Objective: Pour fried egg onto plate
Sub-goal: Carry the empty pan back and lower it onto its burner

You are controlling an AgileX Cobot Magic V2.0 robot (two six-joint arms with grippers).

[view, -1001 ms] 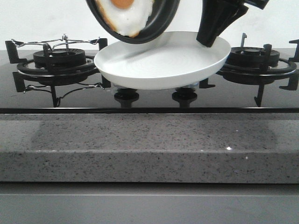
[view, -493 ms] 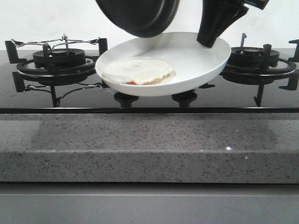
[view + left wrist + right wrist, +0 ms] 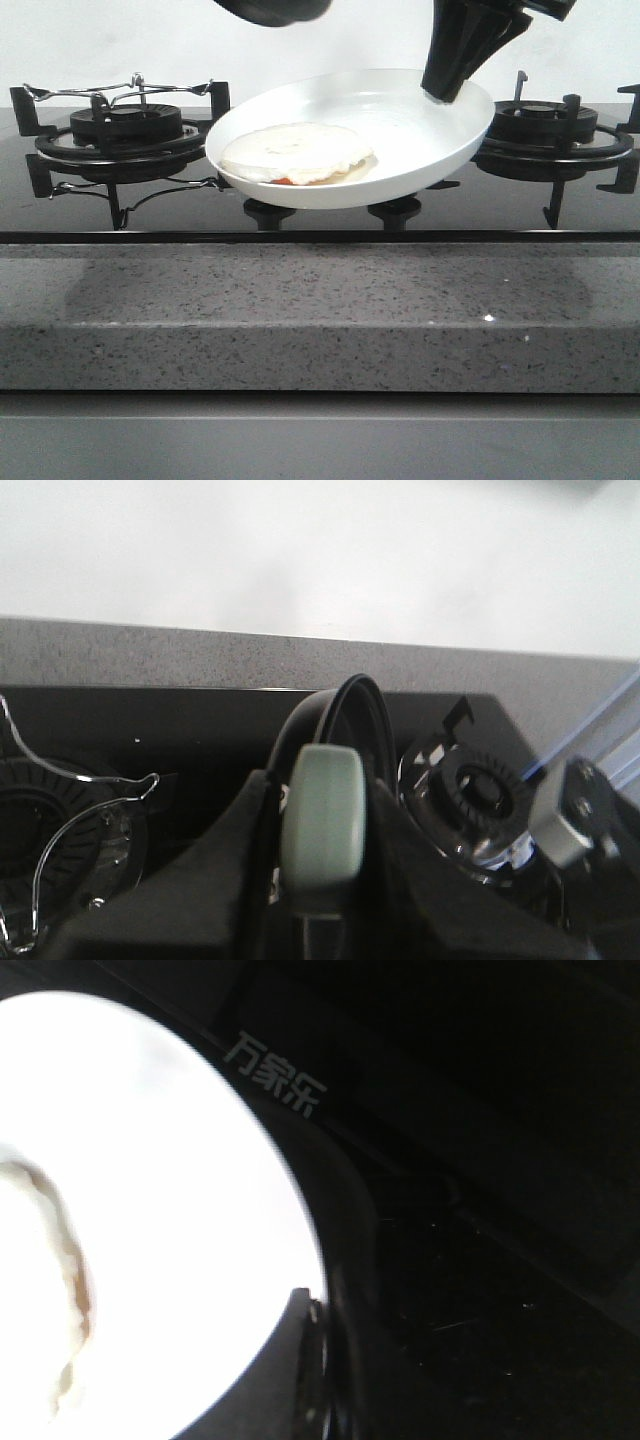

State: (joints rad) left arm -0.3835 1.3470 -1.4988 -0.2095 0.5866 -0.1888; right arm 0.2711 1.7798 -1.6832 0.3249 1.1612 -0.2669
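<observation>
The right claw [image 3: 447,92] is reaching down from above and pinching the far right rim of the plate [image 3: 420,140], closed on it and holding it tilted above the stove, its near left side lower than the gripped side. In the right wrist view one dark finger [image 3: 305,1360] is showing against the plate's bright edge, and the black glass of the stove [image 3: 480,1290] behind it is carrying pale printed characters reading 万家乐 [image 3: 272,1075]. The fried egg [image 3: 297,153] is lying flat inside the plate on its lower left part, pale cream with a thin orange-brown trace at its near edge. The left claw [image 3: 322,920] is gripping the handle [image 3: 322,830] of the black frying pan [image 3: 272,10], closed around the grey-green grip; the pan is hanging at the top of the front view, above the plate's left side and apart from it. Two black burner grates are sitting on the stove, one to the left [image 3: 120,135] of the plate and one to the right [image 3: 555,135], with two knobs [image 3: 270,208] below the plate. A grey speckled counter [image 3: 320,310] is running across the front.
</observation>
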